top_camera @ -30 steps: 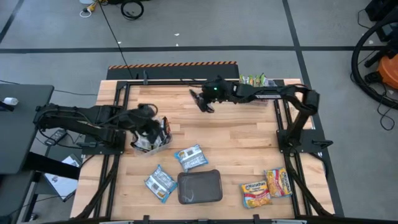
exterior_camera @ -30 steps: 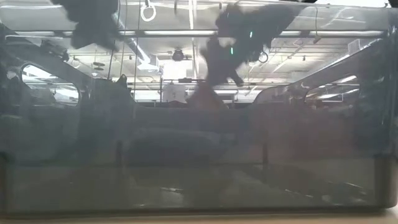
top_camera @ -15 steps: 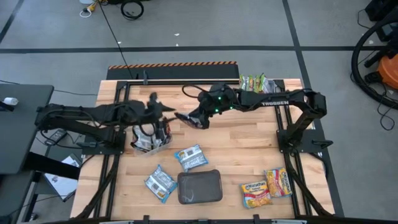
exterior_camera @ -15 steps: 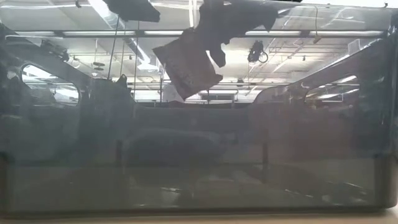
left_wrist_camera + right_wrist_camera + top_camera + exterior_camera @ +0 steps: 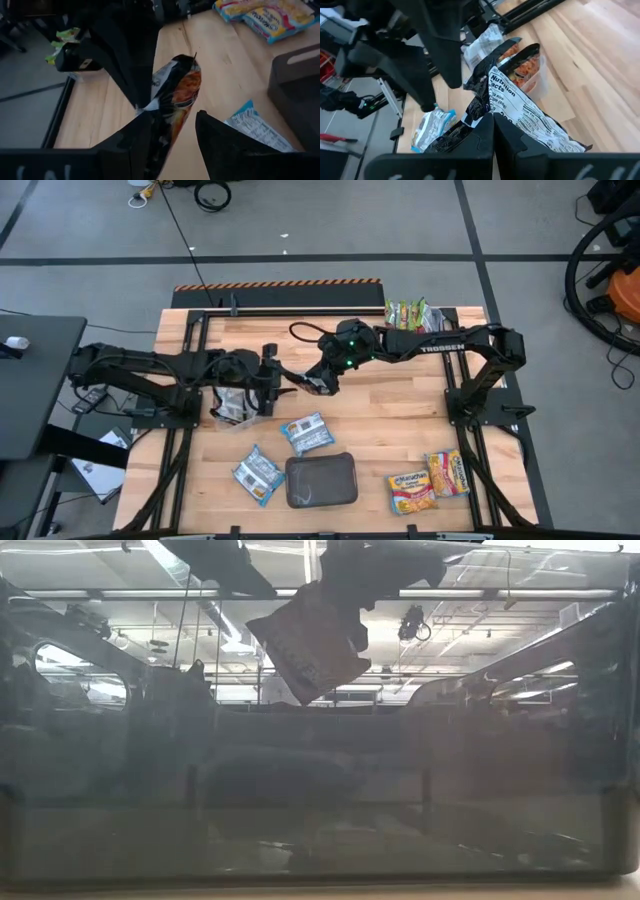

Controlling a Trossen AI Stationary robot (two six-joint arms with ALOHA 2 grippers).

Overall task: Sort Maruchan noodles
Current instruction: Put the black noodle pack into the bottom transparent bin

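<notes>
A dark red-brown noodle packet (image 5: 300, 380) hangs in the air over the table's middle left. My right gripper (image 5: 318, 380) is shut on it. My left gripper (image 5: 274, 376) is open, and its two fingers (image 5: 135, 145) stand on either side of the packet's free end (image 5: 177, 107). Whether that end brushes a finger, I cannot tell. The low view shows the packet (image 5: 310, 645) tilted, high above the table. Two blue-white packets (image 5: 307, 432) (image 5: 258, 473) lie flat on the near part of the table. My right gripper pinches an edge of the dark packet (image 5: 492, 117) between its two fingers. The fingers come from the table's right, slanting down. The packet is lifted clear of the table and sticks out tilted beyond the fingertips, toward my left gripper, label side up (image 5: 520, 107).
Below my left gripper a clear tub (image 5: 238, 408) holds more dark packets. A dark grey tray (image 5: 321, 480) sits at the near middle. Two yellow-orange packets (image 5: 412, 492) (image 5: 450, 473) lie near right, and green packets (image 5: 408, 310) lie at the far edge.
My right gripper has carried the dark packet toward the table's left and near edge, to meet my left gripper. My left gripper has come away from the tub, gone toward the table's right and rolled, so that its fingers now stand around the packet's free end.
</notes>
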